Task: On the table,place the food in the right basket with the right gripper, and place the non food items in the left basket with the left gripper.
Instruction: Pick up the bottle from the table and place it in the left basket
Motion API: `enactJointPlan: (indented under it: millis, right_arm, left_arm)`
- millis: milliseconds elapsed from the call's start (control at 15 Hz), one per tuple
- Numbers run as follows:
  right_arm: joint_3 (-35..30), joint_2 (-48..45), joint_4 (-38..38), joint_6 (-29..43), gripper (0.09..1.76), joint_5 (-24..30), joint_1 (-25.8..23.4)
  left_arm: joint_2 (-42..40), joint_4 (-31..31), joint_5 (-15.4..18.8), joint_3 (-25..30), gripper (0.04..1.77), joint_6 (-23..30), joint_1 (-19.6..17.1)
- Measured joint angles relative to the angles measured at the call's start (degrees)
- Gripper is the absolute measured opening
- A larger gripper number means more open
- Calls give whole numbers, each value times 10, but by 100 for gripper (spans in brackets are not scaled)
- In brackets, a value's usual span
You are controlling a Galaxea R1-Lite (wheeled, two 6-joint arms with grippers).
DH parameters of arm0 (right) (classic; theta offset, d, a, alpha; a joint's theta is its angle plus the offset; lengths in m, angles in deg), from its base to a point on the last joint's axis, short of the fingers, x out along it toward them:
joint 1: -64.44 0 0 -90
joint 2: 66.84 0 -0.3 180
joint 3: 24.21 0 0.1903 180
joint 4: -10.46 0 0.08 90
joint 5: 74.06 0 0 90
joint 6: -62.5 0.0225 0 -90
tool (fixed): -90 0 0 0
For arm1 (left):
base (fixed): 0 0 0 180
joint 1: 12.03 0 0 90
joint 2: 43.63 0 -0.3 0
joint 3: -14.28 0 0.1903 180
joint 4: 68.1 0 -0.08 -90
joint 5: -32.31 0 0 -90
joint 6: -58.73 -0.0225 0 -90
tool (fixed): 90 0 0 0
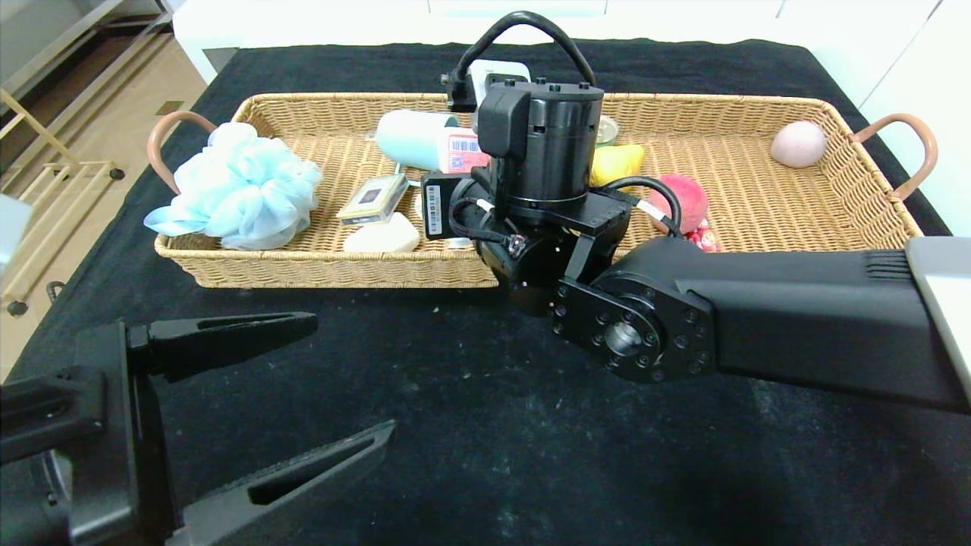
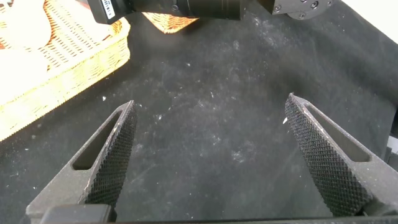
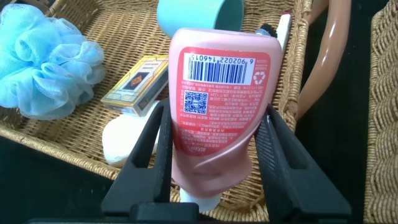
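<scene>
Right wrist view shows the right claw (image 3: 214,155) clamped on a pink bottle (image 3: 217,106) over the left basket (image 3: 74,134), seemingly a non-food item. Risk: it slips, or lands in the right basket (image 1: 758,205). Left claw (image 1: 303,387) hovers open above the tabletop (image 1: 493,425).

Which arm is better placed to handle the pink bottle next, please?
Right: the right gripper has its jaws closed on the bottle at the left basket, while the left gripper hangs open over the table.
</scene>
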Motion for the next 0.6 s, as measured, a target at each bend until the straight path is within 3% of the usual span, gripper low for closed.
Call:
enactJointPlan:
  millis: [333,600]
  right_arm:
    - [0,1,2,-3,123,0,-2]
    - [-1,1,3,-3,142,0,-4]
  left_arm:
    - [0,0,-1,0,172,0,1]
    - [0,0,-2,0,172,0,1]
